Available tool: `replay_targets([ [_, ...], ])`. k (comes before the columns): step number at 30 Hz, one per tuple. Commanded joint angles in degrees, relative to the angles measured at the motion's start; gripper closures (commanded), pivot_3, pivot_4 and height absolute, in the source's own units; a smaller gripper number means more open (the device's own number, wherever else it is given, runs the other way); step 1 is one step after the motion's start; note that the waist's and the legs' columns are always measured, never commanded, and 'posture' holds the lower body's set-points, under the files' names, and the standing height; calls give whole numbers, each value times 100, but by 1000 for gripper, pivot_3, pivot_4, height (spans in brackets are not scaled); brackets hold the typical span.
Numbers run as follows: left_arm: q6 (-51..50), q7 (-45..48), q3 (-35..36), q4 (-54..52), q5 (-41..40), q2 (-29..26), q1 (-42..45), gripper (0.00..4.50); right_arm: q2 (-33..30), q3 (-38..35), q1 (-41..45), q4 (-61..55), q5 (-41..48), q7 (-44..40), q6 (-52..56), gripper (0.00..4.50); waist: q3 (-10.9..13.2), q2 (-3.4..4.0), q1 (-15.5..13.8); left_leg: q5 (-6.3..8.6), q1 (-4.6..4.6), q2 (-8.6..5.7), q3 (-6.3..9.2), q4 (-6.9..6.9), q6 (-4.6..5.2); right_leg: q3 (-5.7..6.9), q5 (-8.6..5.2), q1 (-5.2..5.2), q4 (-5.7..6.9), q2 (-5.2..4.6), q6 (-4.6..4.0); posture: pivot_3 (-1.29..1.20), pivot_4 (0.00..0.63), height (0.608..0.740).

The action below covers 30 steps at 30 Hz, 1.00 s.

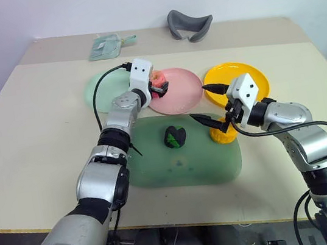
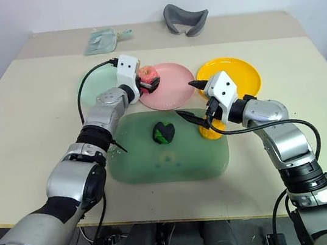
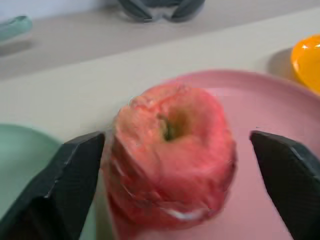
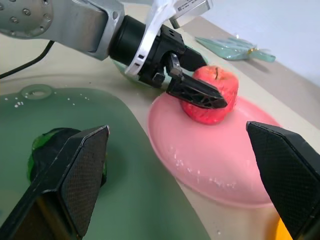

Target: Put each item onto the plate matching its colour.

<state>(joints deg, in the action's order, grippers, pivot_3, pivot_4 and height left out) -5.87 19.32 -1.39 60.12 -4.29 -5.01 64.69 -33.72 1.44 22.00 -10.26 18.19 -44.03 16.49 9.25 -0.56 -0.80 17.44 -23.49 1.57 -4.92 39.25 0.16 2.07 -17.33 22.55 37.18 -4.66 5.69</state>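
Pink-red apple [image 3: 170,160] sits upright on the pink plate [image 4: 220,170], at the plate's edge nearest the mint green plate [image 1: 98,89], stem dimple up. The left gripper [image 1: 159,86] is around it with its jaws spread: in the left wrist view one finger [image 3: 60,185] lies just beside the apple's flank and the other [image 3: 290,175] stands clear of the fruit with bare plate between. Whether the near finger touches the skin cannot be told.

Dark green-and-black lumpy piece [image 1: 175,136] lies on the large dark-green mat [image 1: 158,166], near its middle, apart from all three plates. Orange-yellow fruit [image 1: 220,133] rests at the mat's edge on the robot's right, just in front of the yellow plate [image 1: 248,74] and not on it; it is partly hidden behind the right gripper [image 1: 209,104].

Right gripper hangs above that side of the mat with jaws wide, holding nothing, its two black fingertips well apart. One tip reaches over the rim of the yellow plate, the other over the mat near the orange-yellow fruit.

The three plates stand in a row behind the mat: mint green to the left, pink in the middle, yellow to the right. Mint green and yellow plates carry no item.

At the table's [image 1: 29,130] far edge lie a grey curved object [image 1: 189,25] and a pale green pouch [image 1: 105,46].
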Motion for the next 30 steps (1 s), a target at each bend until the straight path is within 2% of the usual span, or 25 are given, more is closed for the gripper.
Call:
replay_targets([
  [1, 203, 265, 117, -364, -95, 15, 132, 18, -29, -206, -36, -297, 4, 67, -90, 0, 0, 0, 9, 0, 0, 0, 1, 0, 0, 0, 0, 0, 0, 1, 1, 0, 150, 740],
  [3, 87, 572, 171, -958, -238, -83, -140, 18, -27, -194, -60, -352, 15, 76, -79, 0, 0, 1, 22, -1, 0, 2, 0, -2, -1, 0, -1, 3, 1, 3, 1, 0, 150, 740],
  [7, -492, 1565, 249, -3026, -903, -419, -1149, 18, -10, -151, -79, -480, 59, 71, -13, 0, -2, 4, 132, -3, 1, 20, 0, -5, -6, -2, -1, 9, 7, 5, 1, 0, 150, 740],
  [11, -1316, 2113, 187, -4962, -1358, -989, -2175, 18, 21, -135, -77, -482, 83, 66, 27, 0, -2, 4, 158, -8, 1, 24, 4, -5, -14, -1, -1, 10, 12, 8, 1, 0, 150, 740],
  [16, -2298, 3065, -58, -6568, -2090, -1721, -3099, 18, -154, -353, -390, -944, 345, -22, 279, 0, -2, 5, 93, -7, 1, 23, 12, -2, -13, -2, -1, 1, 10, 5, 0, 0, 150, 740],
  [22, -2548, 3689, -469, -7157, -2235, -2210, -3475, 18, -726, -1191, -1669, -1940, 896, -252, 741, 0, -2, 5, -36, -2, 5, 15, 21, 4, -5, -3, -1, -18, 2, 0, 0, 0, 150, 740],
  [30, -2388, 3748, -828, -6788, -1829, -2299, -3259, 18, -972, -2759, -3448, -2929, 1480, -270, 1140, 0, -5, 8, 8, -1, 12, 19, 16, 1, -2, -15, -2, -18, 4, 9, 0, 0, 150, 740],
])
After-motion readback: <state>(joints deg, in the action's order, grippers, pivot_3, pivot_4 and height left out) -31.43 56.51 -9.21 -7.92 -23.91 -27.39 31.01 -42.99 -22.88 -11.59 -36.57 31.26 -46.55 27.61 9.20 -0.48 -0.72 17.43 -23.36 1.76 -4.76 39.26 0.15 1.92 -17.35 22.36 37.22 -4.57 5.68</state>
